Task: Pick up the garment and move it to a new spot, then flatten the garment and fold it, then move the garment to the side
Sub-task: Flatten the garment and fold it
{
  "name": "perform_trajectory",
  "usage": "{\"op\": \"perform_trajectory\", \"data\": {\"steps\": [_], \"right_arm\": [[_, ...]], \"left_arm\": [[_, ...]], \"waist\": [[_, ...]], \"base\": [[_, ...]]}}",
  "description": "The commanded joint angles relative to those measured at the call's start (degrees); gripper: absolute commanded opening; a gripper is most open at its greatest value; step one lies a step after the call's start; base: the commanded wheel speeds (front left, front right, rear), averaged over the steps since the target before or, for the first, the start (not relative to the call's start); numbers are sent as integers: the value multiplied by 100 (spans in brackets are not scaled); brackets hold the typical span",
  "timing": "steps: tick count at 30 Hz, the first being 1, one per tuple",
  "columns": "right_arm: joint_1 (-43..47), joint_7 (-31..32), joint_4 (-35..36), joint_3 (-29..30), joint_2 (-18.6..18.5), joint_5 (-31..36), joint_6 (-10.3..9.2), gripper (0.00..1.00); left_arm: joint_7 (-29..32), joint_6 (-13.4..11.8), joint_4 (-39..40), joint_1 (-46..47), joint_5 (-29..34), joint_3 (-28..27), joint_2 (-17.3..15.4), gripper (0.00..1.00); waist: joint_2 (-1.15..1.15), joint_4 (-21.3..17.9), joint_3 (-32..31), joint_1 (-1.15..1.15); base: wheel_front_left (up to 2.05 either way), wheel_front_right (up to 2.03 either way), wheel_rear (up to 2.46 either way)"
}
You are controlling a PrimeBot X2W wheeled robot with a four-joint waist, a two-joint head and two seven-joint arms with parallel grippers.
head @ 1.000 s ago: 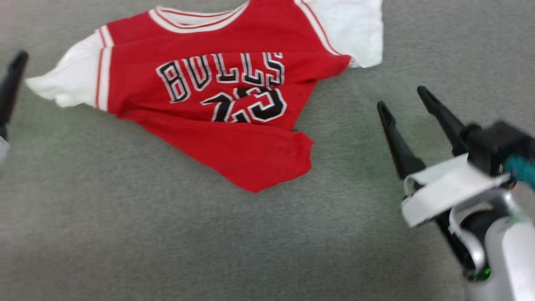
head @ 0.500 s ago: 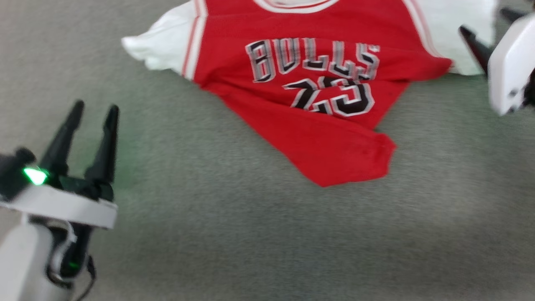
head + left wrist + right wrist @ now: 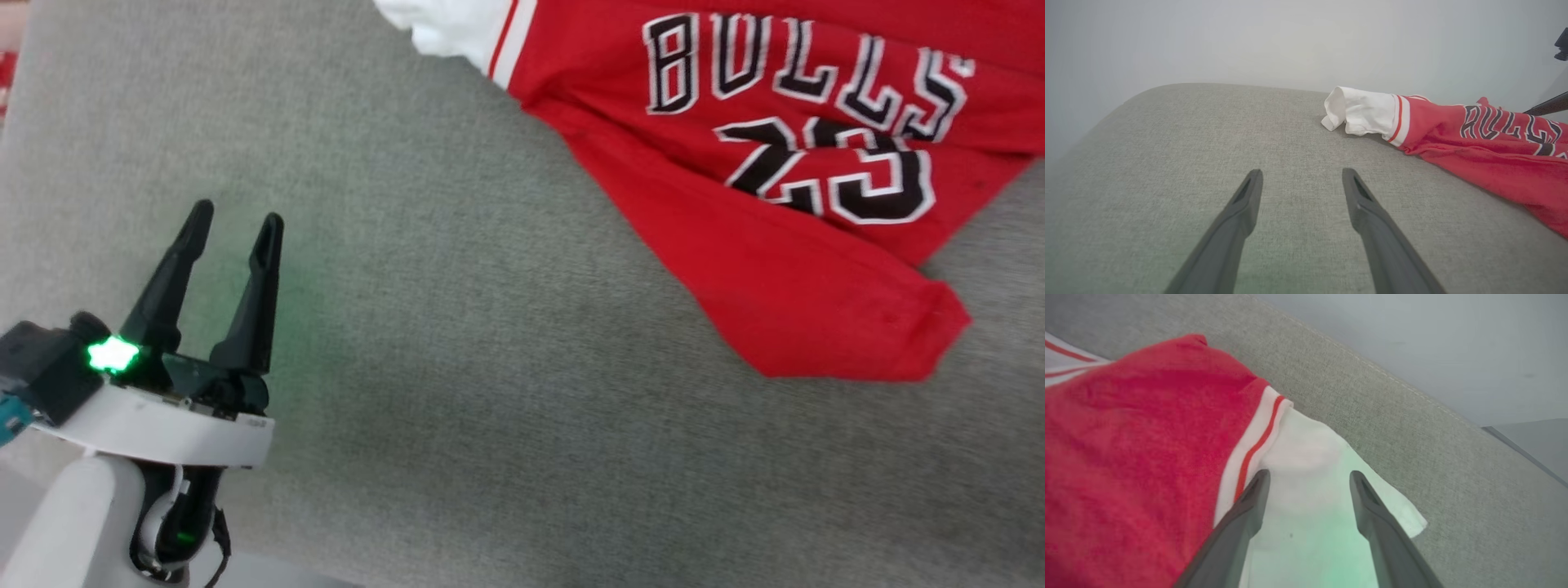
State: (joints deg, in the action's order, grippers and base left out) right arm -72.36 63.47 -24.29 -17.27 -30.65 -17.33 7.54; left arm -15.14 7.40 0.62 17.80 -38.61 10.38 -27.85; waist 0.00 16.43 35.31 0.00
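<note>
Garment: a bright red T-shirt with white short sleeves and dark "BULLS 23" print point(image 3: 784, 269) lies rumpled on the grey woven upholstered surface point(image 3: 490, 367). It sits in the upper right of the head view, and its red lower part runs down to a corner at the right edge.
Left end effector: the left end effector point(image 3: 237, 214) is in the lower left of the head view. Its two dark fingers are spread wide with nothing between them, and it is well apart from the T-shirt.
Left wrist view: we see bare grey fabric past the spread fingers. A white sleeve with a curled cuff point(image 3: 1359, 112) lies right of centre, and the red body trails to the right edge.
Right end effector: the right end effector point(image 3: 1309, 473) has its fingers spread wide and grips nothing. Its tips are over the other white sleeve point(image 3: 1314, 449), just beside the red-and-white stripe trim point(image 3: 1257, 437). We cannot tell whether the tips touch the cloth.
Light: a green lamp point(image 3: 113, 355) glows at the base of the left fingers. A green tint falls on the sleeve between the right fingers.
</note>
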Motion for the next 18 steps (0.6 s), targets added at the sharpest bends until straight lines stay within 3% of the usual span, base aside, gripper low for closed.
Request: {"op": "perform_trajectory", "data": {"steps": [1,9,10,12,15,18], "right_arm": [[-121,-37,-110,103,-7,141,-9,100],[45,182,-548,334,254,525,-8,100],[81,179,-542,316,305,559,-6,56],[102,186,-562,384,371,599,-3,0],[55,77,-494,554,458,637,-4,0],[-62,-28,-417,586,555,665,-7,0]], "left_arm": [[4,14,26,40,-41,-32,-3,100],[4,15,170,97,-74,-99,-129,100],[4,15,199,99,-78,-119,-161,100],[4,8,273,150,-55,-109,-246,100],[4,9,465,343,-69,-59,-496,100],[4,8,704,738,12,84,-989,100]], "waist": [[0,350,373,0],[0,272,426,0],[0,244,432,0],[0,191,443,0],[0,91,452,0],[0,-43,495,0]], "base": [[0,0,0],[0,0,0],[0,0,0],[0,0,0],[0,0,0],[0,0,0]]}}
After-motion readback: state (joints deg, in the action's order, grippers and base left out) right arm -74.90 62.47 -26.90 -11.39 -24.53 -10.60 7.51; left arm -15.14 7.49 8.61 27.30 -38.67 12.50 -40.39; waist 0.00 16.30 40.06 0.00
